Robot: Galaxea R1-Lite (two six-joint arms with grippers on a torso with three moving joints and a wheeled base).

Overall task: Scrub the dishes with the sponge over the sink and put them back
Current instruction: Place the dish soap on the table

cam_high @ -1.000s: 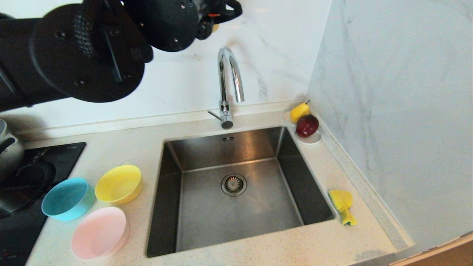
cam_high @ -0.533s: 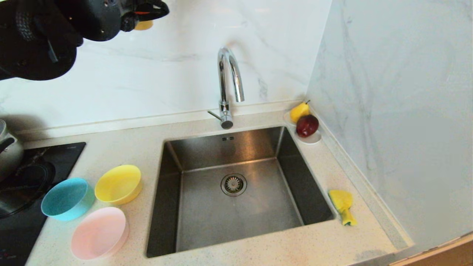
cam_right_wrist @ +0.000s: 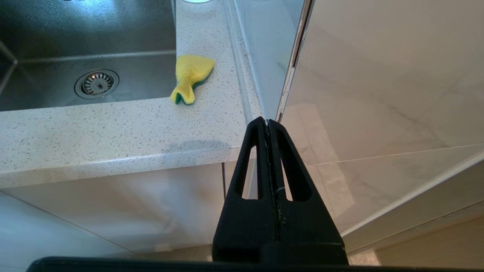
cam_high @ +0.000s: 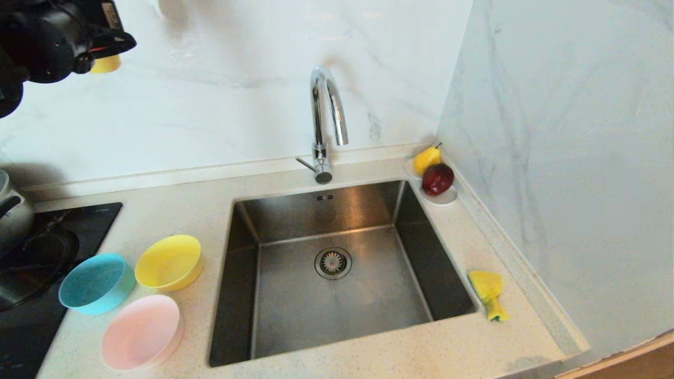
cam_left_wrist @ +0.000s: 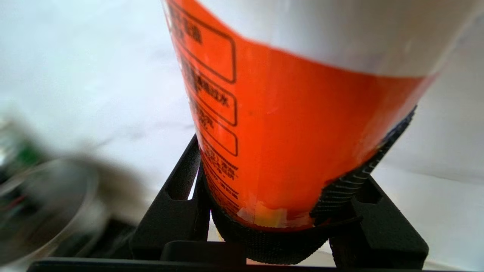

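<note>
Three dishes stand on the counter left of the sink: a yellow bowl, a light blue bowl and a pale pink bowl. The sponge, yellow with a green layer, lies crumpled on the counter right of the sink. My left gripper hangs high at the far left, above the cooktop, shut on an orange-labelled bottle whose yellow end pokes out. My right gripper is shut and empty, parked below the counter's front right edge.
A chrome faucet arches over the sink's back rim. A white saucer with a pear and a red fruit sits in the back right corner. A steel pot stands on the black cooktop at left. A marble wall closes the right side.
My left arm has swung from above the sink's back left to the far left, carrying the bottle along. The bowls, sponge and right gripper have stayed put.
</note>
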